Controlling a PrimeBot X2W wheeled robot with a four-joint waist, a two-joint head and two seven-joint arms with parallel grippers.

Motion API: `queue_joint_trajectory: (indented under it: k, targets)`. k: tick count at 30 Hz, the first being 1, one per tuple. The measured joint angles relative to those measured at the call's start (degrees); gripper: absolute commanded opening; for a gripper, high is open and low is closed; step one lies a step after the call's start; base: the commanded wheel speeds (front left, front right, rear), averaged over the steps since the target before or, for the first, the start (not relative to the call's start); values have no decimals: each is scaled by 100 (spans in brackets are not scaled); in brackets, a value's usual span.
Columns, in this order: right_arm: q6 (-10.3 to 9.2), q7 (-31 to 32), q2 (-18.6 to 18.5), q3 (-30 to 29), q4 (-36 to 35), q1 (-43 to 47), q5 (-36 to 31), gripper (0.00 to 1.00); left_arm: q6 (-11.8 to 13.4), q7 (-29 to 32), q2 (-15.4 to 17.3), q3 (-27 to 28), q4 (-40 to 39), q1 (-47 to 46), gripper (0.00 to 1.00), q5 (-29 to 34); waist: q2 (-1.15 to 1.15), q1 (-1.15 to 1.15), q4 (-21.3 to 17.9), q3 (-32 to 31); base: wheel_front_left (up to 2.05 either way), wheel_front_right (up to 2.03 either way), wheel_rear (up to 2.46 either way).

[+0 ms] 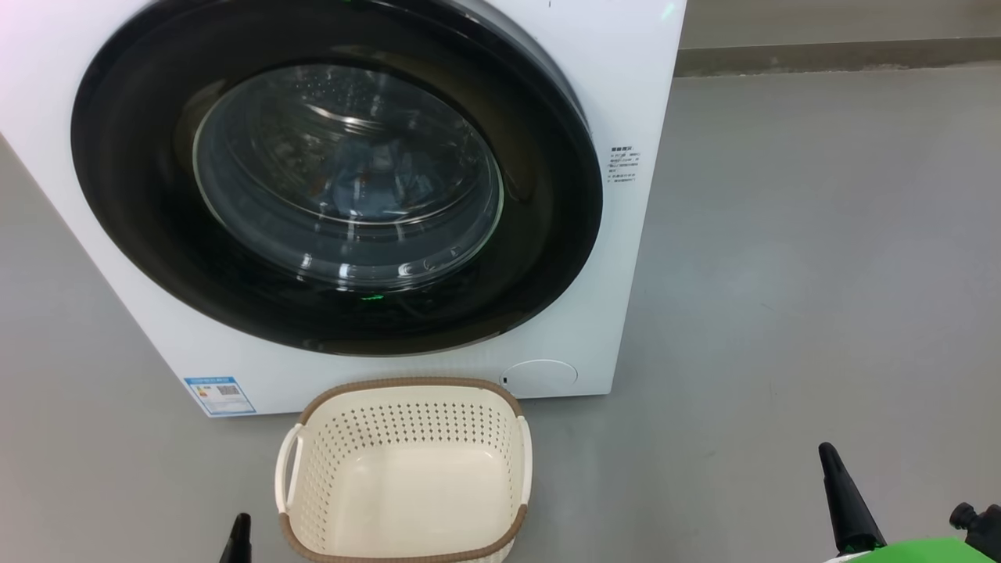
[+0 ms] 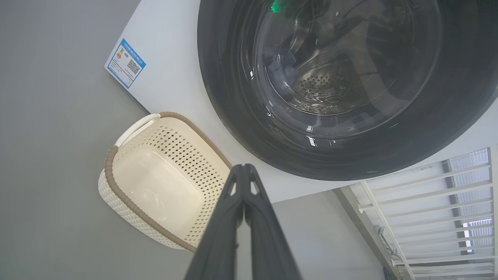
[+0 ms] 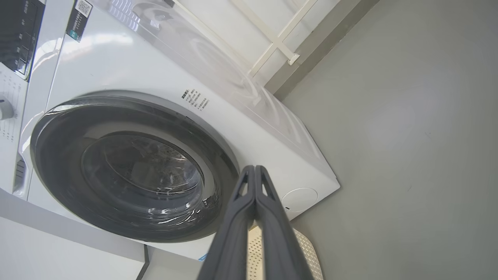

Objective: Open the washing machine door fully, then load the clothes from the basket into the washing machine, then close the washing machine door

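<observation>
The left gripper [image 2: 244,168] is low and close to the robot, just left of the basket [image 1: 410,383]. It points forward, and its two long dark fingers [image 2: 227,217] are pressed together at the tips. The right gripper [image 3: 255,168] is low on the right, above the smooth grey floor [image 1: 821,274], and its fingers are pressed together in the same way and point toward the lower right corner of the machine. The basket is cream plastic with many small holes, a brown rim and white side handles, and its plain bottom is in full sight. It stands on the floor just before the washing machine [image 1: 626,78], a white box with a blue label [image 1: 220,395] at its lower corner. The washing machine door [image 1: 539,234], round and glossy black, lies flat against the front. Behind its bulging glass window the clothes [image 1: 367,186], light-blue fabric with orange spots, lie in the steel drum.
</observation>
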Motion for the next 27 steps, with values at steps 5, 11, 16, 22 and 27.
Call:
queue_joint_trajectory:
  k: [5, 11, 16, 22, 27]
  targets:
    - [-3, 101, 2, -11, 35, -12, 333, 0, -7, 91, 8, 31, 14, -82, 0, -292, 0, 0, -1, 11, 0, 0, 0]
    - [-4, 203, 5, -33, 82, -135, 724, 0, -47, 194, 10, 66, 22, -124, 0, -627, 0, 0, -2, 23, 0, 0, 0]
    - [-4, 296, 9, -52, 116, -146, 1054, 0, -53, 288, 11, 107, 46, -208, 0, -892, 0, 0, -3, 33, 0, 0, 0]
    - [-4, 391, 14, -81, 164, -257, 1444, 0, -62, 375, 13, 164, 55, -308, 0, -1218, 0, 0, -3, 46, 0, 0, 0]
    - [-4, 461, 19, -101, 203, -292, 1772, 0, -104, 446, 13, 200, 66, -333, 0, -1500, 0, 0, -4, 56, 0, 0, 0]
